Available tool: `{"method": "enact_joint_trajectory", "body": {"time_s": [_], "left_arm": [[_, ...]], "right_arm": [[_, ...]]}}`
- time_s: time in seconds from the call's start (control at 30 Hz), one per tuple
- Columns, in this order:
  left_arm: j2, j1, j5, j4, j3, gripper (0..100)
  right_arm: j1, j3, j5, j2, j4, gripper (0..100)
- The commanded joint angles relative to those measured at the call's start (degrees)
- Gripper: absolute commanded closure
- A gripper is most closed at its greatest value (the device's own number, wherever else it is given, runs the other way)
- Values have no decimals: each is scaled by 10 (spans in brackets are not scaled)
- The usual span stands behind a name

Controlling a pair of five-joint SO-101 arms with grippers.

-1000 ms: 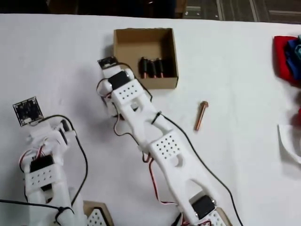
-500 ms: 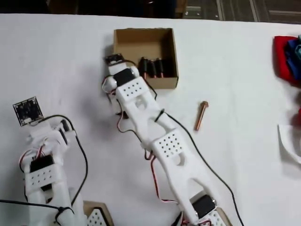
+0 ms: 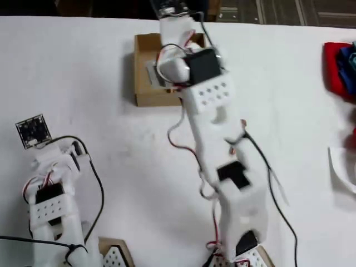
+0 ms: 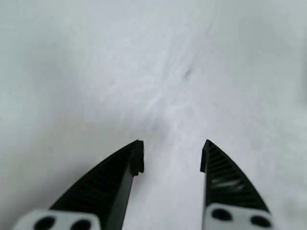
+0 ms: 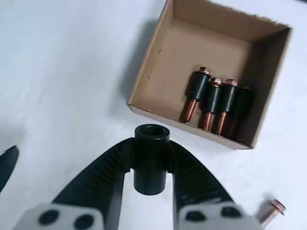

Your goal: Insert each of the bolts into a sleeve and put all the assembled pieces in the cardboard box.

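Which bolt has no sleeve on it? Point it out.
The bare copper bolt lying on the table, outside the cardboard box. The other bolts lie side by side inside the box, wearing black sleeves.

Bright, even light from above washes the white worktop (image 3: 78, 72) almost featureless, with little glare. Shadows are soft: a faint one lies just beside the cardboard box (image 5: 192, 43), a darker one inside along one wall. The room beyond the worktop's far edge is dim.
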Motion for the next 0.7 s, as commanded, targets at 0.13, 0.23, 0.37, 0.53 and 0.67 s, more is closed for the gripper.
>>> {"method": "enact_joint_trajectory", "body": {"time_s": [0.13, 0.23, 0.37, 0.53, 0.67], "left_arm": [[-11, 13, 2, -11, -24, 789], [-11, 13, 2, -11, -24, 789], [-9, 32, 2, -11, -23, 789], [-8, 89, -16, -11, -19, 788], [-8, 138, -111, -7, -22, 789]], "right_arm": [[33, 245, 27, -348, 6, 979], [77, 293, 62, -444, -14, 979], [182, 359, 76, -539, -47, 979], [269, 450, 96, -651, -77, 979], [276, 522, 122, -735, -132, 979]]}}
